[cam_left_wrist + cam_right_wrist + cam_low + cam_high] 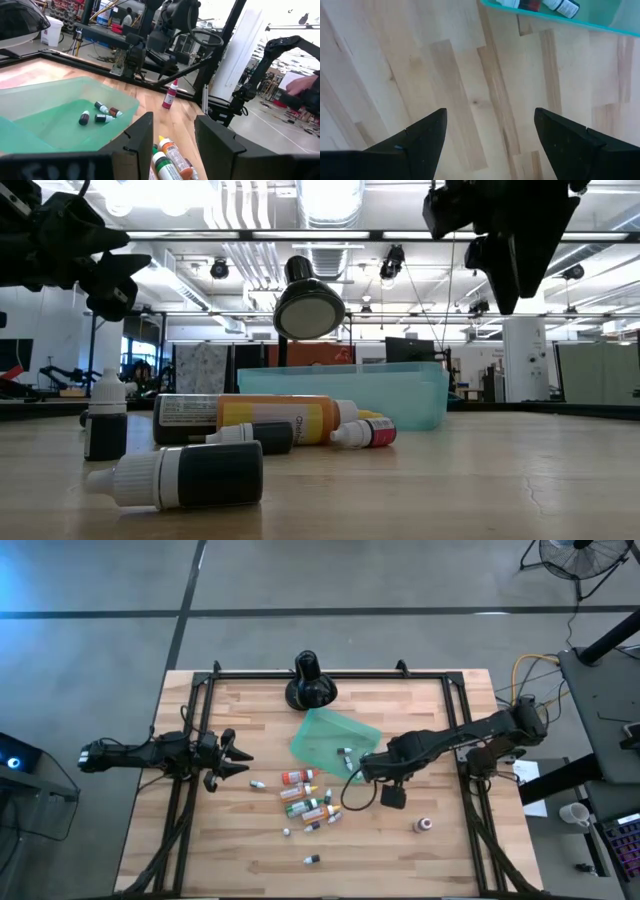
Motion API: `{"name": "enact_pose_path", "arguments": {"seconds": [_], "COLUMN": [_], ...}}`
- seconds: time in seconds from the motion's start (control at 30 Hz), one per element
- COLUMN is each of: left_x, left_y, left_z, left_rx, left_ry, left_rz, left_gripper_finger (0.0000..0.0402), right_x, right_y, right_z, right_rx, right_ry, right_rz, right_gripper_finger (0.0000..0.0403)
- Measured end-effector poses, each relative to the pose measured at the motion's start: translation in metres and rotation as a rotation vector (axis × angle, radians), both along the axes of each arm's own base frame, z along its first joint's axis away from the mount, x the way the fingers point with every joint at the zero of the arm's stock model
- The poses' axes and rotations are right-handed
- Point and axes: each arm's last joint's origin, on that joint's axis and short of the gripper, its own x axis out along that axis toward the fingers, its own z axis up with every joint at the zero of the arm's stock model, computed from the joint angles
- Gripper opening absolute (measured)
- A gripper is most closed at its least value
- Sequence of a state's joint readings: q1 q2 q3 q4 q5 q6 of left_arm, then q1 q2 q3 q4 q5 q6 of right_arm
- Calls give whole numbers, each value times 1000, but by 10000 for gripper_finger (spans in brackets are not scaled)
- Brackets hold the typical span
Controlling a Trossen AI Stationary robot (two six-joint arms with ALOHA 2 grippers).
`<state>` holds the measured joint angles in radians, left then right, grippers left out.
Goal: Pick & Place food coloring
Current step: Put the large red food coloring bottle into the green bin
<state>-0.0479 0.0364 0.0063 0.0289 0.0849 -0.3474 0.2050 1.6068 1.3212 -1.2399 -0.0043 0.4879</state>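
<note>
Several small food coloring bottles (305,797) lie on their sides on the wooden table, with a few more scattered toward the near edge (312,860). One pink bottle (424,825) stands upright to the right. Several bottles (102,118) lie inside the teal tray (325,735). My right gripper (490,135) hangs open above bare wood just off the tray's near right corner, pointing down, with nothing between its fingers. My left gripper (175,145) waits open at the table's left, pointing level toward the tray.
A black round-based stand (310,680) rises at the far edge behind the tray. A small black box with a cable (393,797) sits on my right arm. Black frame rails (190,790) run along both sides. Bare wood lies at the near right.
</note>
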Motion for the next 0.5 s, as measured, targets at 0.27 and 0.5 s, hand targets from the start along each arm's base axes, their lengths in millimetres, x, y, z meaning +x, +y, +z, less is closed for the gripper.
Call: {"name": "enact_pose_path", "arguments": {"seconds": [0.27, 0.5], "left_x": [0, 0], "left_y": [0, 0], "left_z": [0, 0], "left_rx": [0, 0], "left_ry": [0, 0], "left_rz": [0, -1], "left_gripper_finger": [117, 117], "right_x": [3, 8], "right_y": [0, 1], "right_z": [-1, 0], "right_rx": [-1, 11], "right_ry": [-31, -86], "right_rz": [36, 21], "right_gripper_finger": [288, 288]}}
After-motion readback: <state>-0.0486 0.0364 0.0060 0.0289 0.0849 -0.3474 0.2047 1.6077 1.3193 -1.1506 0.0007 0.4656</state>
